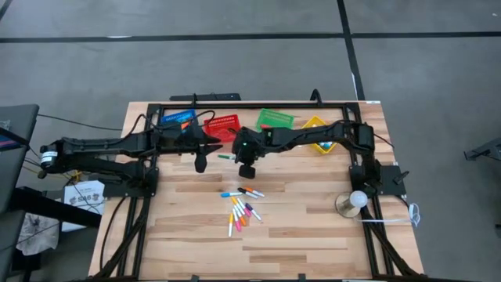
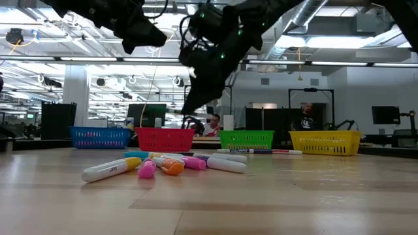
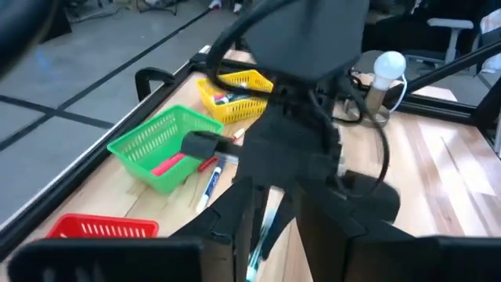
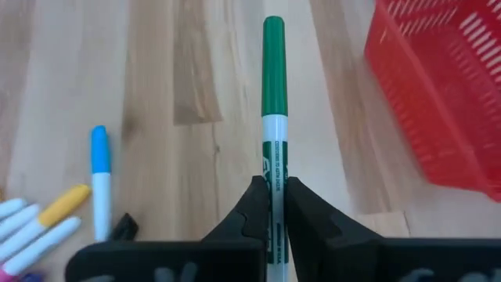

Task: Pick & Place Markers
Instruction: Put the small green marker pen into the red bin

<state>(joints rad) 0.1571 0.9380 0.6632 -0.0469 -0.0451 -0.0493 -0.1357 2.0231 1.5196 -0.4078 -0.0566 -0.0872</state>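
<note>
Centrally, right gripper (image 4: 274,205) fingers are clamping a green-capped marker (image 4: 274,94), its long axis projecting forward beside the red basket (image 4: 446,94); left gripper (image 1: 200,163), fingers indeterminate, is waiting nearby.

Bare tabletop (image 1: 313,227) beside marker pile (image 1: 241,208)

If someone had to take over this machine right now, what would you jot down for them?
Right gripper: jaws shut on a green-capped marker, held above the table near the red basket.
Left gripper: hangs by the red basket, holding nothing visible.
Loose markers lie in a pile mid-table.
Done: some markers already lie in the green basket and yellow basket.
Left: place the green marker, probably in the green basket, then clear the pile.
</note>
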